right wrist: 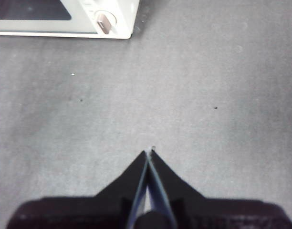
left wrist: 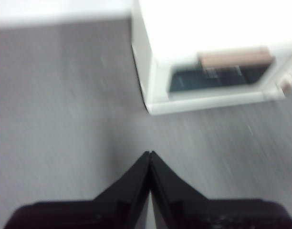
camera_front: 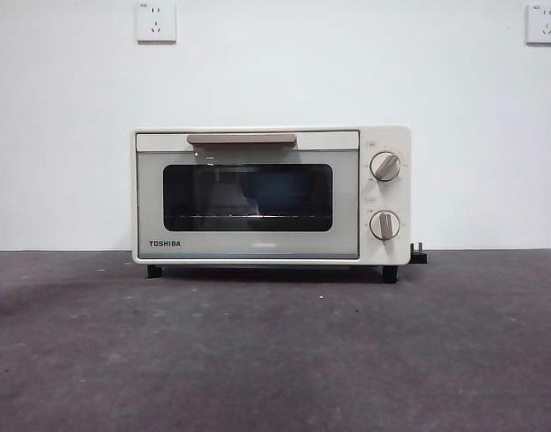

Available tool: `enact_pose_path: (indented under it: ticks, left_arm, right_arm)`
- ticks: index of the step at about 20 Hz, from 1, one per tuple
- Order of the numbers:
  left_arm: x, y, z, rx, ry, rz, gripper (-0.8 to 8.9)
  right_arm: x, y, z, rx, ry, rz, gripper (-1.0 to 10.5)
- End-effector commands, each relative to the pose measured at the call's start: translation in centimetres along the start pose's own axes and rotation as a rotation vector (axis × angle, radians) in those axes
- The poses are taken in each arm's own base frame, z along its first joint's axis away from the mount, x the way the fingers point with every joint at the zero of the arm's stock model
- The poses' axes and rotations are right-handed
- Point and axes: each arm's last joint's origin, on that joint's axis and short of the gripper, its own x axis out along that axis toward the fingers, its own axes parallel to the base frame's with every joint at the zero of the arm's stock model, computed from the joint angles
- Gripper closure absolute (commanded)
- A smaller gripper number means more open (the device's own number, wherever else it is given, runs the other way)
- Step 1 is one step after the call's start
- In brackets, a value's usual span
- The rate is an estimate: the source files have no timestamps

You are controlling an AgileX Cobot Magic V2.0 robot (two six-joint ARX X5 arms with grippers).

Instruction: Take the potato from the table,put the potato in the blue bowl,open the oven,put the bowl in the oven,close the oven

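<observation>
Oven (camera_front: 271, 194) door closed, facing front, long axis sideways; left tool (left wrist: 150, 153), right tool (right wrist: 149, 152) closed, empty.

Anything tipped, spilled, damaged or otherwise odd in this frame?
Nothing stands out. The oven sits level on the table with its door shut. Both the left end effector and the right end effector are shut and empty above bare table. The left wrist view is blurred.

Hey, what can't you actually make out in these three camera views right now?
- Potato: in no view.
- Oven interior: front view, dark glass shows the rack and, only dimly, the blue bowl.
- Knob markings: too small.
- Left wrist view: motion-blurred.
- Right wrist view: oven cut off by the edge.
</observation>
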Motion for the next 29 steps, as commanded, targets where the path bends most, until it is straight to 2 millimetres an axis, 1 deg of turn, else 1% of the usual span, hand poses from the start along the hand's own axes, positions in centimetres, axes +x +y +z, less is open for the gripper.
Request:
enact_pose_path:
  ticks: [1, 3, 4, 8, 11, 14, 17, 21, 24, 28, 29]
  left_arm:
    - [-0.8, -0.2, -1.0, 0.041, -0.160, 0.012, 8.18]
    - [-0.4, -0.2, -3.0, 0.086, -0.293, 0.022, 8.18]
    - [-0.1, -0.2, -4.4, 0.103, -0.349, 0.027, 8.18]
    - [1.9, -0.2, -11.3, 0.124, -0.478, 0.041, 8.18]
    - [4.2, 0.3, -15.9, 0.101, -0.485, 0.137, 8.18]
    - [6.3, 0.6, -19.5, 0.086, -0.429, 0.178, 8.18]
    - [7.8, 0.8, -22.0, 0.078, -0.450, 0.199, 8.18]
    - [9.1, 0.9, -24.5, 0.077, -0.486, 0.184, 8.18]
    - [9.6, 0.9, -25.6, 0.068, -0.437, 0.181, 8.18]
    - [9.9, 1.0, -26.5, 0.037, -0.353, 0.176, 8.18]
    - [9.8, 1.0, -26.5, 0.026, -0.355, 0.175, 8.18]
  right_arm:
    - [0.6, -0.1, 0.1, 0.005, 0.015, -0.002, 9.5]
    - [1.0, -0.2, 0.3, 0.008, 0.031, -0.001, 9.5]
    - [1.2, -0.3, 0.3, 0.010, 0.040, -0.001, 9.5]
    - [2.2, -0.5, 0.6, 0.018, 0.076, 0.000, 9.5]
    - [2.9, -0.7, 0.8, 0.024, 0.105, 0.001, 9.5]
    - [3.6, -0.8, 1.0, 0.028, 0.129, -0.001, 9.5]
    - [4.1, -0.9, 1.1, 0.032, 0.147, 0.000, 9.5]
    - [4.1, -0.9, 1.1, 0.032, 0.148, -0.001, 9.5]
    - [4.1, -0.9, 1.1, 0.032, 0.148, 0.000, 9.5]
    - [4.1, -0.9, 1.1, 0.032, 0.148, -0.001, 9.5]
    - [4.1, -0.9, 1.1, 0.032, 0.148, -0.001, 9.5]
